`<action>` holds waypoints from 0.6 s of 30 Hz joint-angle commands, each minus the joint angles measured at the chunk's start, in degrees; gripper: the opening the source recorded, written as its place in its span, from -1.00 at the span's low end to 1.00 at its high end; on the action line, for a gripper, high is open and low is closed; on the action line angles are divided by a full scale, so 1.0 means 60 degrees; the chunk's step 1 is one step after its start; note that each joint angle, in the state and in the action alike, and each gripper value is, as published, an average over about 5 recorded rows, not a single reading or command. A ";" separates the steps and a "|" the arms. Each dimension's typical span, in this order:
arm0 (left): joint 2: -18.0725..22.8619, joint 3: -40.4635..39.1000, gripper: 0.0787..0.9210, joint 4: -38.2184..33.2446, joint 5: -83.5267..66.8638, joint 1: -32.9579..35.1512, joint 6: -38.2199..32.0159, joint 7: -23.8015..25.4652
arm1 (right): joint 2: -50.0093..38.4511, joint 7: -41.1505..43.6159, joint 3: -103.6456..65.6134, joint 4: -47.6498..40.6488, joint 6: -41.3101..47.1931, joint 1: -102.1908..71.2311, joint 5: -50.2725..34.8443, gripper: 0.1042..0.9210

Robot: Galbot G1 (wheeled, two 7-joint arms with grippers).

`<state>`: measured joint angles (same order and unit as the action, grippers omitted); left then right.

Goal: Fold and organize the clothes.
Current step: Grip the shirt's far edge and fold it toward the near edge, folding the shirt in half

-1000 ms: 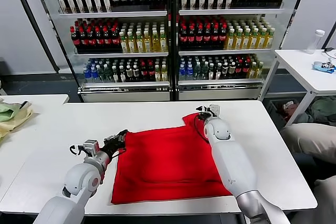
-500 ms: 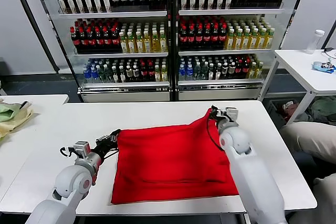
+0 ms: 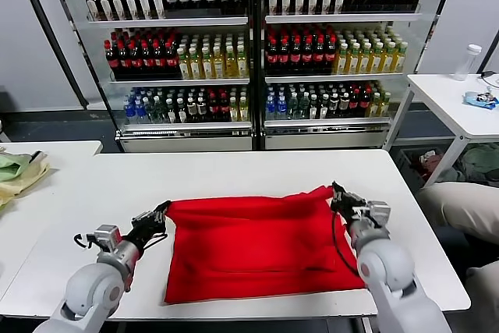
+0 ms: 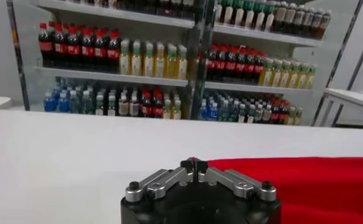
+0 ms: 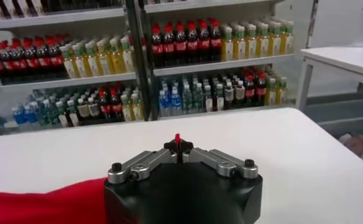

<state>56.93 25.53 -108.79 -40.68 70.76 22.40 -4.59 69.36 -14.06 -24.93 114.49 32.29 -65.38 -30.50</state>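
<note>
A pale green-and-yellow cloth pile [image 3: 17,171] lies at about nine o'clock on the side table [image 3: 54,150], well apart from the work. On the white table [image 3: 234,173] the left gripper [image 3: 161,214] sits at about eight o'clock, its fingers pressed together on the far left corner of the red T-shirt [image 3: 257,243]; the left wrist view shows the same gripper [image 4: 194,164] clamped with the red cloth [image 4: 303,182] running off from its tip. The shirt lies spread flat across the near middle of the table, at six o'clock, its far edge drawn taut between the two grippers and its near edge close to the table's front rim. At about four o'clock the right gripper [image 3: 338,195] pinches the far right corner, fingers closed on it; in the right wrist view a sliver of red shows between the tips of that gripper [image 5: 177,143]. Behind, at twelve o'clock, stand glass-fronted coolers [image 3: 253,52] filled with bottles
</note>
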 commanded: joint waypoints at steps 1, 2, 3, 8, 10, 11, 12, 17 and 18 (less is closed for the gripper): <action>-0.0244 0.0582 -0.98 -0.1589 0.0059 0.2144 0.0671 0.0002 | -0.0240 -0.0011 -0.0880 0.1697 0.0029 -0.2324 0.0202 -0.98; -0.0269 0.0601 -0.98 -0.1734 0.0090 0.2264 0.0841 -0.0022 | -0.0251 -0.0020 -0.0938 0.1701 0.0029 -0.2427 0.0215 -0.98; -0.0296 0.0615 -0.98 -0.1874 0.0149 0.2360 0.1025 -0.0054 | -0.0258 -0.0032 -0.0977 0.1694 0.0029 -0.2502 0.0234 -0.98; -0.0674 0.0719 -0.98 -0.2802 0.1132 0.3251 0.1836 -0.0315 | -0.0246 -0.0153 -0.0971 0.1914 0.0093 -0.3337 0.0549 -0.98; -0.0821 0.0835 -0.98 -0.3174 0.1560 0.3595 0.1832 -0.0355 | -0.0236 -0.0137 -0.1031 0.2304 0.0135 -0.3928 0.0858 -0.96; -0.0851 0.0945 -0.97 -0.3319 0.1627 0.3689 0.1829 -0.0369 | -0.0231 -0.0105 -0.1131 0.2533 0.0139 -0.4155 0.0968 -0.92; -0.0843 0.1079 -0.94 -0.3430 0.1562 0.3689 0.1826 -0.0417 | -0.0231 -0.0044 -0.1292 0.2795 0.0140 -0.4293 0.1019 -0.88; -0.0350 0.1247 -0.67 -0.3671 0.0828 0.3200 0.1613 -0.1179 | -0.0249 0.0199 -0.2293 0.3814 0.0134 -0.4308 0.0855 -0.56; -0.0210 0.1034 -0.59 -0.3561 0.0851 0.3094 0.1486 -0.1402 | -0.0219 0.0206 -0.2316 0.3851 0.0132 -0.4302 0.0853 -0.50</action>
<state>53.76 30.68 -123.70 -35.90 86.33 30.04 -6.92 68.05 -13.74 -32.63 128.52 32.86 -84.09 -26.83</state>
